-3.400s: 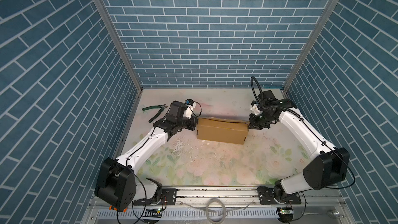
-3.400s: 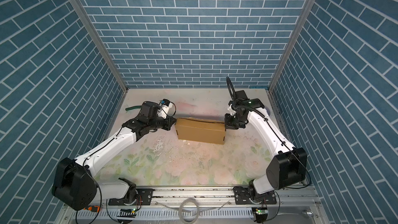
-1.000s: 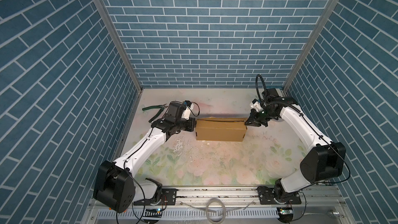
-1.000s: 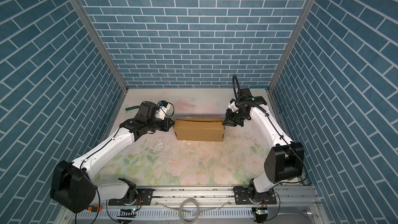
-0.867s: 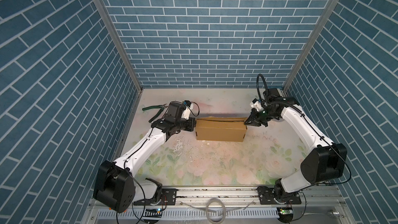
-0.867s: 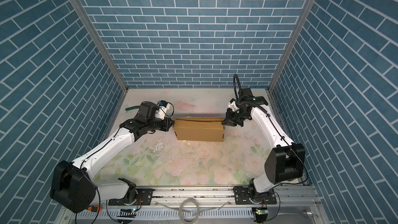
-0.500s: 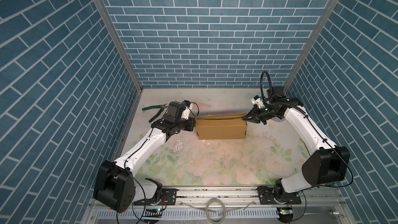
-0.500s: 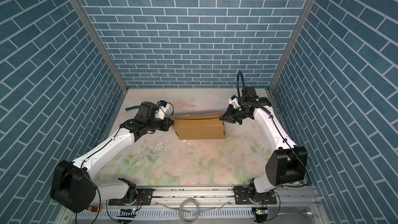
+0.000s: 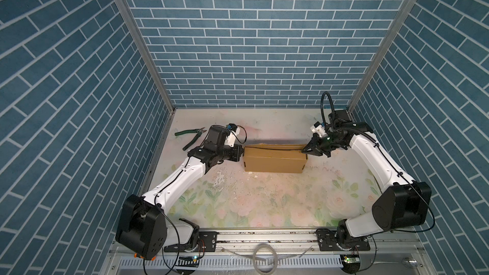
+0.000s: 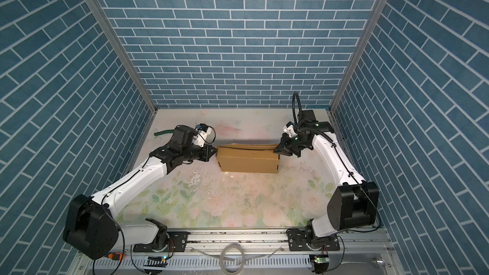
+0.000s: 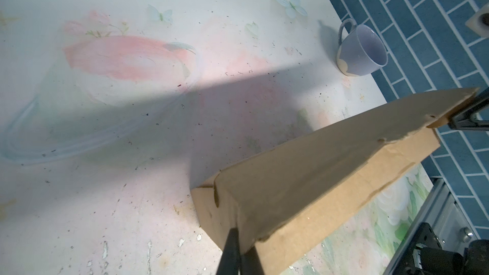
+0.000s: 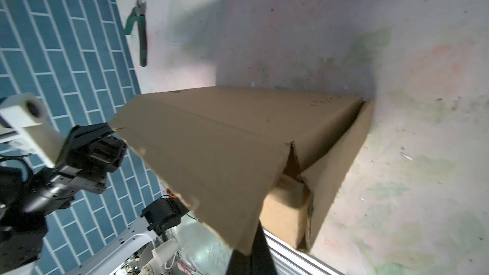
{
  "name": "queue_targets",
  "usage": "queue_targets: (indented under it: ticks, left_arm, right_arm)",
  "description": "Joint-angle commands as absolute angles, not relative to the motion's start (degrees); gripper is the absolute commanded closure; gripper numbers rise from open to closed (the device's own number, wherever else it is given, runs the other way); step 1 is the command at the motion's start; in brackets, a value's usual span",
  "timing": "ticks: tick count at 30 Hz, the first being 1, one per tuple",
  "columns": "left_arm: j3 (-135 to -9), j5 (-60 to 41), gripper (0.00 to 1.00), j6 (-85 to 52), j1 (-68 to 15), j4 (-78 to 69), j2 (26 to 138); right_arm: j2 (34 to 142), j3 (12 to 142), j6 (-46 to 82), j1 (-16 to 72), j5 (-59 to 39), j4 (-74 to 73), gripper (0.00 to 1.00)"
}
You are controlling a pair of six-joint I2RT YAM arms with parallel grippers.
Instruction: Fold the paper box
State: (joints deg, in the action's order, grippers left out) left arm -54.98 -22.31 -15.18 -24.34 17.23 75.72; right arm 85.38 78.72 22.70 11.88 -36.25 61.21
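Clearly, the paper box [image 9: 274, 164] lies lengthwise, left to right

There is one box [image 9: 274, 158]. Two grippers are in view, the left gripper [image 9: 241, 152] and the right gripper [image 9: 304, 151]. There is also one pair of pliers [image 9: 190, 137] and one mug.

We cannot read any words, numbers or signs here: the brown paper box [image 9: 272, 164] is plain, and the tabletop [image 9: 264, 130] shows only pictures of flowers [image 9: 336, 203] and butterflies [image 11: 291, 5].
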Motion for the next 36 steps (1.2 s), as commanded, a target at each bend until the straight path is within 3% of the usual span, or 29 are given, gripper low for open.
queue_targets:
  ticks: [1,23,36]
  left_arm:
    - [-53.61,-21.91,0.95,-14.88,-24.30,21.01,77.13]
    - [-53.17,-21.71,0.95,-14.68,-24.43,20.83,77.89]
    - [-53.35,-21.63,0.95,-14.51,-24.46,20.93,78.04]
  right_arm:
    - [84.63,81.54,17.56,12.06,-29.05,67.24,1.00]
    - [85.24,86.33,13.21,12.17,-21.33,73.38,1.00]
    - [85.16,84.45,13.90,12.04,-22.79,72.02,1.00]
